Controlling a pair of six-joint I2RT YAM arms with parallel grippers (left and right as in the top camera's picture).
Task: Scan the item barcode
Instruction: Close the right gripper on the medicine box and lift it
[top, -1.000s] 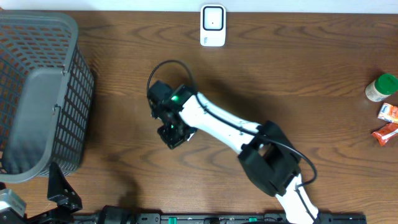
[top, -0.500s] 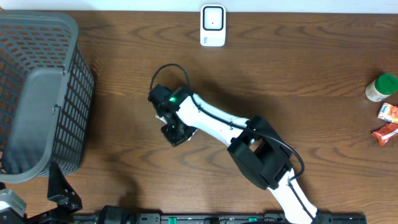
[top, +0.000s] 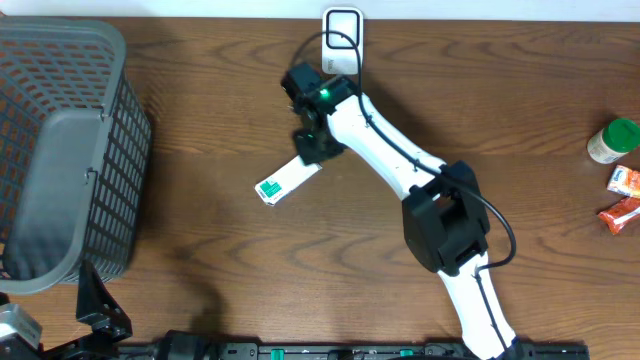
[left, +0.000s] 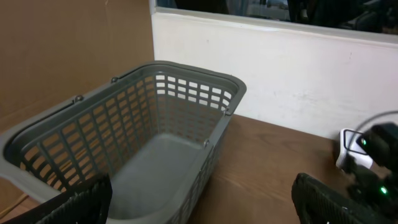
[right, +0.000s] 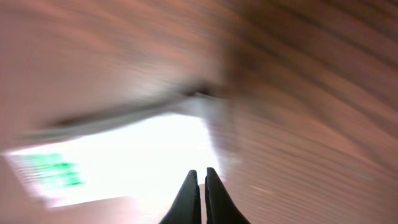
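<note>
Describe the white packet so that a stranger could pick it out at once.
On the wooden table, look between the grey basket and the white scanner. The packet sits slanted by the right tool: flat, unlike the boxy scanner, green print at its basket-side end.

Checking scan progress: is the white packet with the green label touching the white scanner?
Apart. The overhead view shows a wide gap: the white packet lies well short of the scanner.

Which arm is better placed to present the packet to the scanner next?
Right. The right hand is empty but right by the white packet and nearer the scanner; the left hand sits open by the basket, far from both.
</note>
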